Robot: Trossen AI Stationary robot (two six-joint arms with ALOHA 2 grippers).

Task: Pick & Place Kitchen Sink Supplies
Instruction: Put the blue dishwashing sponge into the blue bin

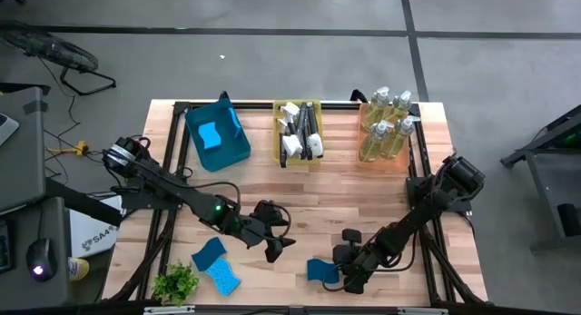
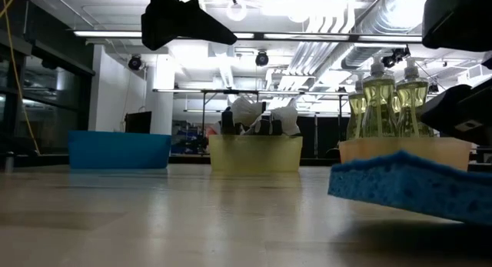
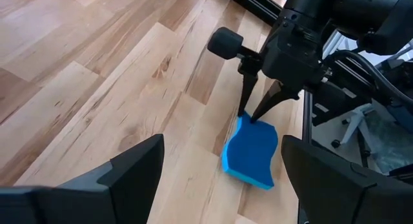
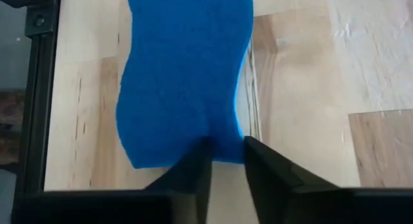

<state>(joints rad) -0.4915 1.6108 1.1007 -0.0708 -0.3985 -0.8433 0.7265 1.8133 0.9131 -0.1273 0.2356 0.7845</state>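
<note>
The right gripper is pinching the edge of a blue wavy-edged foam sponge near the table's front, while the left gripper is hovering nearby with fingers spread

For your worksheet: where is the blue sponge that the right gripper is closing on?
In the high view the blue sponge lies near the table's front edge, right of centre, pinched at one end by the right gripper; the open left gripper hovers to its left.

My low view is backlit by bright ceiling lights, so the near blue sponge blurs. From above, the table looks evenly lit, with soft shadows under both arms.
</note>
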